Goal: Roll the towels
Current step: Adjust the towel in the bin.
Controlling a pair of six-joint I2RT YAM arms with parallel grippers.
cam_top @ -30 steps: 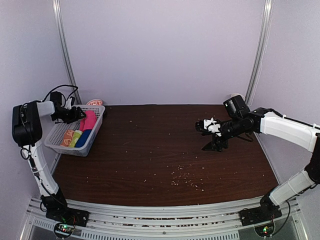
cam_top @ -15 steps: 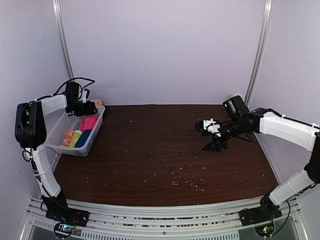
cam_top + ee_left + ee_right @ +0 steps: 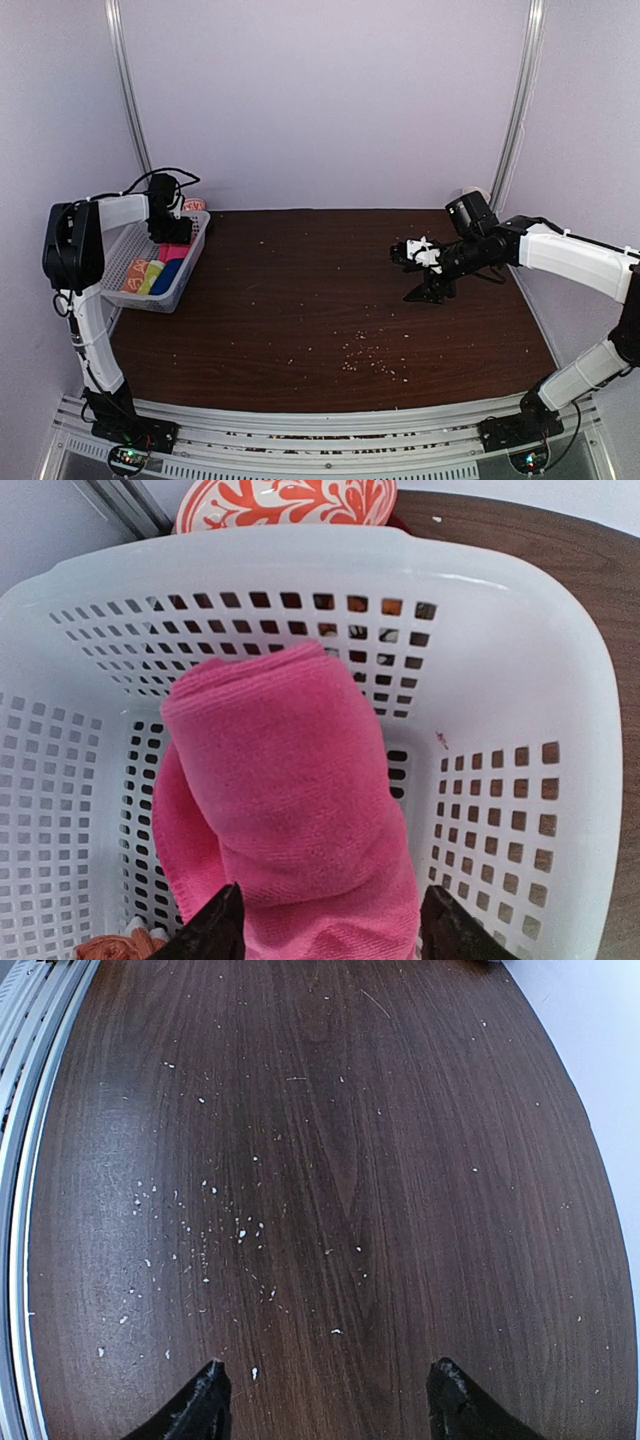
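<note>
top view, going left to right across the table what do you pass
white basket → right pincer → its white arm; the left pincer and pink towel overlap the basket, so they are left out

Pink towel point(image 3: 285, 800) was soft, fuzzy terry cloth. Basket point(image 3: 500, 660) was smooth, faintly glossy white perforated plastic. Tabletop point(image 3: 400, 1160) showed dark matt wood grain.

The pink towel point(image 3: 290, 810) is cut off at the bottom edge.
</note>
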